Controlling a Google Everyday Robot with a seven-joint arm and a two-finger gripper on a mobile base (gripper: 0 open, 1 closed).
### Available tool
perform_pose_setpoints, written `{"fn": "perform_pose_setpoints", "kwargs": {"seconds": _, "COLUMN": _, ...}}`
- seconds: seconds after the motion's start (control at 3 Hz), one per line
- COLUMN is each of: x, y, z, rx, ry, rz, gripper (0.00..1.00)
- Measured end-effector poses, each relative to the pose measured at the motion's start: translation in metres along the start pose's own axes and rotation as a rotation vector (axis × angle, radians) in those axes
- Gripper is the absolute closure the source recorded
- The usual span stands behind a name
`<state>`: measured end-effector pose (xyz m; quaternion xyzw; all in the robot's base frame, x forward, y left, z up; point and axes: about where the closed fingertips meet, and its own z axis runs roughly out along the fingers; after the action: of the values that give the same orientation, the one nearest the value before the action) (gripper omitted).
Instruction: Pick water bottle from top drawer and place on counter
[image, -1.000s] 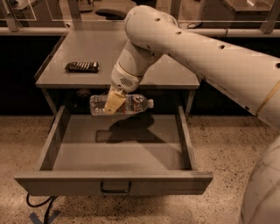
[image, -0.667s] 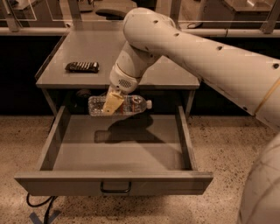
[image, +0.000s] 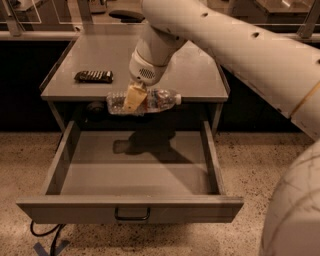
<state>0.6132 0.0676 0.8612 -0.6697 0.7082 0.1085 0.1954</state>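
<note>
Your gripper hangs at the front edge of the bench, above the back of the open top drawer. Its jaws are clenched around the middle of the water bottle, which lies sideways in the air. A second ago the bottle was lower. Now it is level with the bench top, so the lift looks nearly done. Next, carry it over the bench, away from the dark bar.

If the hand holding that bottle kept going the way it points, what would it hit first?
Probably the floor of the top drawer, toward its back: the hand, clamped on the water bottle, points downward. Depth is unclear; the counter edge is close.
</note>
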Motion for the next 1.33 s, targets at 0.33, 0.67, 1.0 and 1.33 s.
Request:
{"fn": "perform_pose_setpoints", "kwargs": {"seconds": 0.33, "x": -0.003, "y": -0.037, "z": -0.051, "rx": 0.093, "ry": 0.036, "rz": 0.005, "gripper": 1.0}}
{"fn": "perform_pose_setpoints", "kwargs": {"seconds": 0.67, "x": 0.007, "y": -0.076, "z": -0.087, "rx": 0.16, "ry": 0.036, "rz": 0.031, "gripper": 1.0}}
{"fn": "perform_pose_setpoints", "kwargs": {"seconds": 1.0, "x": 0.029, "y": -0.109, "z": -0.092, "rx": 0.18, "ry": -0.024, "rz": 0.056, "gripper": 1.0}}
{"fn": "perform_pose_setpoints", "kwargs": {"seconds": 1.33, "x": 0.052, "y": -0.139, "z": -0.077, "rx": 0.17, "ry": -0.099, "rz": 0.075, "gripper": 1.0}}
